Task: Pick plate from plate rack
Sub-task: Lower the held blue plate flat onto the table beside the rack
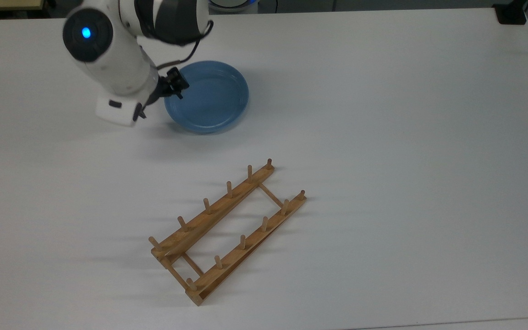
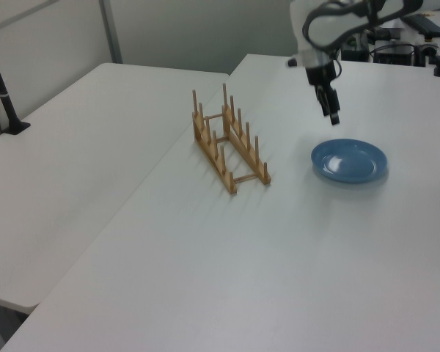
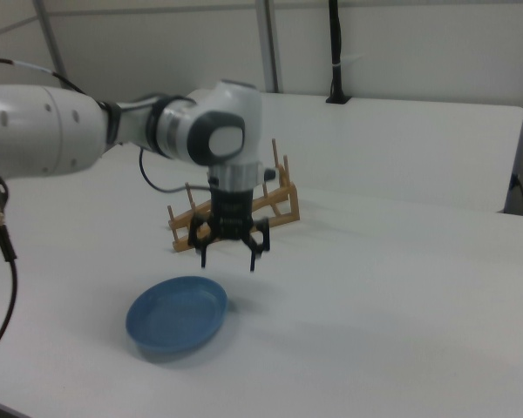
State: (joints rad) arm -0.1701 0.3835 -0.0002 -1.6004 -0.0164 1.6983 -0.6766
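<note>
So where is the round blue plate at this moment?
The round blue plate lies flat on the white table, apart from the wooden plate rack, toward the top view's upper left. The open black gripper hangs above its edge.

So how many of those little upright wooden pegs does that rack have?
12, none apparently hidden. The plate rack has six along the rail nearer the plate and six along the other rail, evenly spaced from end to end in the top view.

The plate [image 1: 209, 97] lies flat on the table [image 1: 383, 114], apart from the plate rack [image 1: 227, 231]; the gripper [image 1: 172, 85] overlaps its rim.
</note>
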